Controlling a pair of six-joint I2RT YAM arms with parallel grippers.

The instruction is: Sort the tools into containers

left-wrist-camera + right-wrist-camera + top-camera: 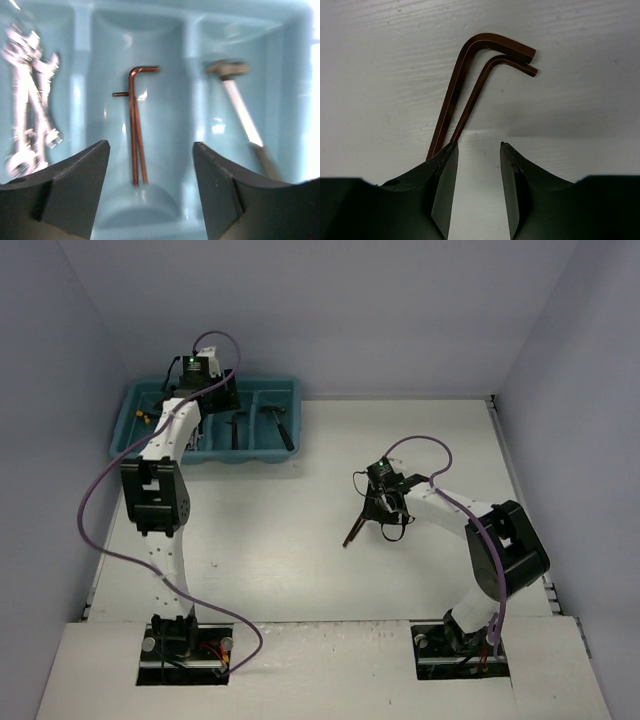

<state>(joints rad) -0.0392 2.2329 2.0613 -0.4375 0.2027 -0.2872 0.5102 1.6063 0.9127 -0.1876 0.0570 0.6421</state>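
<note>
In the left wrist view my left gripper [150, 145] hangs open over the teal tray [190, 60]. Below its jaws, two dark red L-shaped keys [134, 125] lie in one compartment. Silver wrenches [30, 100] fill the compartment to the left and a small hammer [240, 110] lies in the one to the right. My right gripper [478, 145] is low over the white table, jaws narrowly open with only bare table between them. Two more dark red keys [470, 85] lie side by side there, their long ends running under the left finger [440, 175].
From above, the tray [200, 455] sits at the table's far left, with yellow-and-black pieces [148, 417] in its leftmost compartment. The right gripper [372, 510] and the table keys [355, 528] are mid-table. Grey walls enclose the back and sides. Purple cables loop off both arms.
</note>
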